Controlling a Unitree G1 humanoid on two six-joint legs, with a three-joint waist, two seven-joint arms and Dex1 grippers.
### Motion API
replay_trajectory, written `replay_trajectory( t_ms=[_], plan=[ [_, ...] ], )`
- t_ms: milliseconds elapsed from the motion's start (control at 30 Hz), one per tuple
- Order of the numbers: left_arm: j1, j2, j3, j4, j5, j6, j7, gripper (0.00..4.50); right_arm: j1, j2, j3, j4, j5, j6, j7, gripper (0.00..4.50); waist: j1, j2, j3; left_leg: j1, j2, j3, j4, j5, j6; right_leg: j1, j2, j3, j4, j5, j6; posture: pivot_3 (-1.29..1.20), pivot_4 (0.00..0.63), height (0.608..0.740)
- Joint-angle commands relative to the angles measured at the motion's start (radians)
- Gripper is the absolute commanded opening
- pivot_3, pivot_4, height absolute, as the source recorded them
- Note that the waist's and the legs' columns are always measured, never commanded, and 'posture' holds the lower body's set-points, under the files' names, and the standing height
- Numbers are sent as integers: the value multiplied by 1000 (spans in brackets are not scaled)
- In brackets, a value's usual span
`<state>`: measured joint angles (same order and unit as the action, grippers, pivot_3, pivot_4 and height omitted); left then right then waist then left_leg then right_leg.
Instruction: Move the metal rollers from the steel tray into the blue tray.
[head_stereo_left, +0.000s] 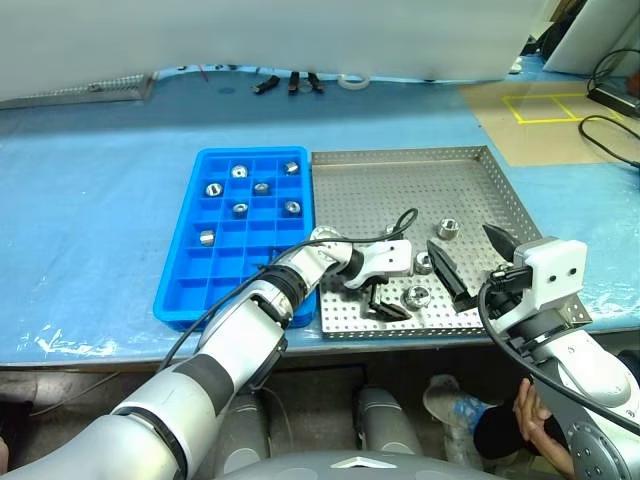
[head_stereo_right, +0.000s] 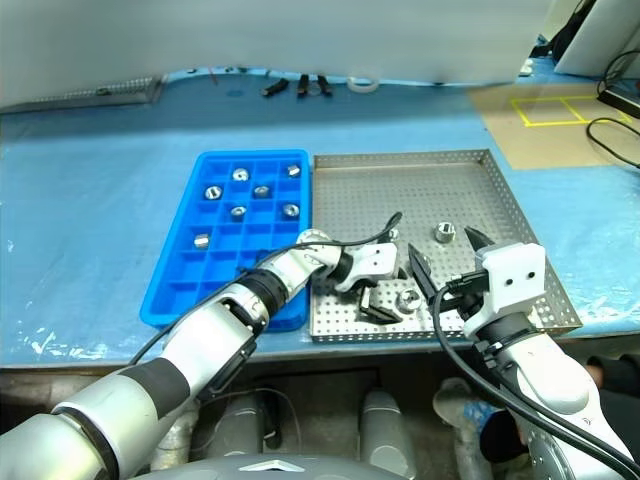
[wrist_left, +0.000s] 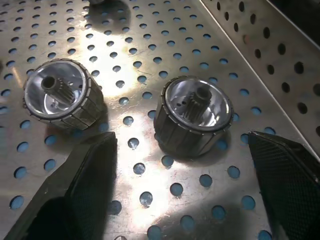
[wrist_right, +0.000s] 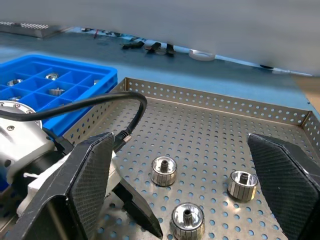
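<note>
Left wrist view is showing toothed centre shafts in two small shiny silver metal rollers (wrist_left: 194, 117); the head views are showing seven more sitting in the bright blue compartmented plastic tray (head_stereo_left: 232, 290). The left gripper (head_stereo_left: 385, 298), spread wide, is hanging over the roller near the perforated steel tray's (head_stereo_left: 400, 178) front rim. The right gripper (head_stereo_left: 470, 262) is gaping empty beside it.

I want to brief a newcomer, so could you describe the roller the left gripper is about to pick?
Find the steel tray right of the blue tray. Four metal rollers remain on it. The one meant lies nearest the tray's front rim, just past the open left gripper, closer to its fingers than its neighbour behind.
</note>
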<state>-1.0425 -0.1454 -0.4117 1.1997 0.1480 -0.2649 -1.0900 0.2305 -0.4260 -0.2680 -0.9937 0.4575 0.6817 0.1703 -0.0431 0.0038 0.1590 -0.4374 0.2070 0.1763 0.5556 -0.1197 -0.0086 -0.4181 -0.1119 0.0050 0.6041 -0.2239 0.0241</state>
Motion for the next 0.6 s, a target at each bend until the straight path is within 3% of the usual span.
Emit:
replay_trajectory(
  t_ms=[33,600],
  plan=[
    [4,-143,14,2,-10,6,6,4463,-14,-8,-10,-51,11,17,-13,4500,0,0,0,0,0,0,1,0,0,0,0,0,0,0,0,-598,150,740],
    [42,-195,22,-57,-97,37,-121,4463,5,-31,10,-54,21,15,-38,4500,-1,0,0,-1,0,0,2,-1,2,1,0,0,-1,0,0,-617,150,740]
  ],
)
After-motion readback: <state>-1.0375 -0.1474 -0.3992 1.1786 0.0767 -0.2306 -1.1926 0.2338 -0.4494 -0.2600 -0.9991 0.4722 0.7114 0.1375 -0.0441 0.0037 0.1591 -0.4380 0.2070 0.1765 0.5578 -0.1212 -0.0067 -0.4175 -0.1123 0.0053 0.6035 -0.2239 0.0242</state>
